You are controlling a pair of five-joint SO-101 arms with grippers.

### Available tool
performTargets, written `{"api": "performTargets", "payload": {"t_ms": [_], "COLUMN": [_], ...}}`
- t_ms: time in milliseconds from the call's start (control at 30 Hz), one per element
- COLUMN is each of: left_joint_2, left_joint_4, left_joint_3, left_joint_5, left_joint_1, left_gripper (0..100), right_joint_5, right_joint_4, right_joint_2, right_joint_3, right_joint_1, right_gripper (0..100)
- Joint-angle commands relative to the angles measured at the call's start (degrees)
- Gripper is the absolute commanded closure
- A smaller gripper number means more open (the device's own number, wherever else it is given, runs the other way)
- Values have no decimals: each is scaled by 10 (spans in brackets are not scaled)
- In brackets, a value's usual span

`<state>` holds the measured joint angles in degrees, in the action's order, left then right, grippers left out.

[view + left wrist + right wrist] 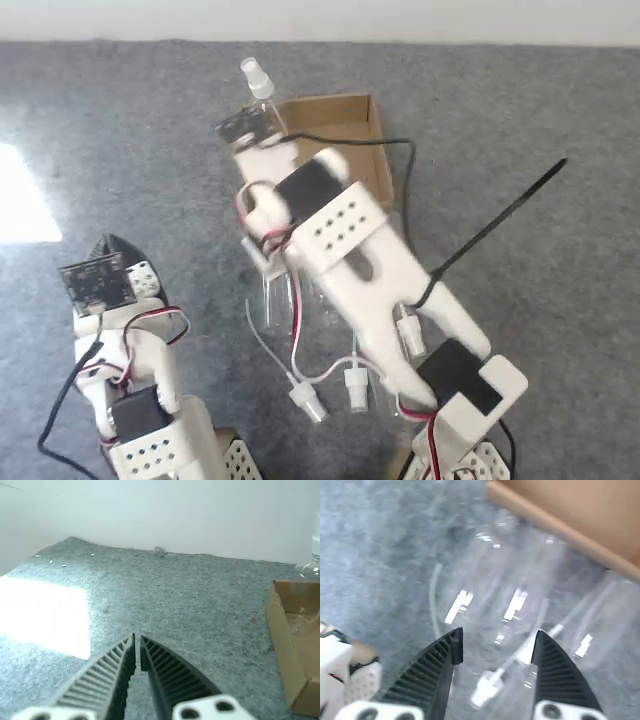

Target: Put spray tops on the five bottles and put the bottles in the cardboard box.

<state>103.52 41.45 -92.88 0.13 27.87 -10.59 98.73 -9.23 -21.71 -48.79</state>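
Observation:
Several clear bottles lie side by side on the grey carpet, just in front of the cardboard box. My right gripper hangs open directly above them, holding nothing. From above, the lying bottles are partly covered by the right arm. Three loose spray tops rest near them. One bottle with a spray top stands at the far left corner of the box. My left gripper is shut and empty, low over the carpet, well left of the box.
A black cable tie and a black wire are attached to my right arm. A bright sunlit patch lies at the left edge. A white wall borders the carpet's far side.

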Motion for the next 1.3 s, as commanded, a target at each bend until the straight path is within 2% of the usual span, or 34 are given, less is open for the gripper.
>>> {"api": "performTargets", "payload": {"t_ms": [0,200,667,1200,1267], "left_joint_2": [11,11,11,11,11], "left_joint_4": [-17,-31,-31,-31,-31], "left_joint_3": [14,11,11,11,10], "left_joint_5": [17,17,17,17,17], "left_joint_1": [12,12,12,12,12], "left_gripper": [985,985,985,985,985], "right_joint_5": [-52,-123,-126,-126,-125], "right_joint_4": [-38,-99,-164,-153,-152], "right_joint_2": [-26,-87,-201,-234,-233], "right_joint_3": [0,0,-3,-3,-4], "right_joint_1": [-30,-36,-29,-18,-18], "right_gripper": [797,797,798,802,829]}}
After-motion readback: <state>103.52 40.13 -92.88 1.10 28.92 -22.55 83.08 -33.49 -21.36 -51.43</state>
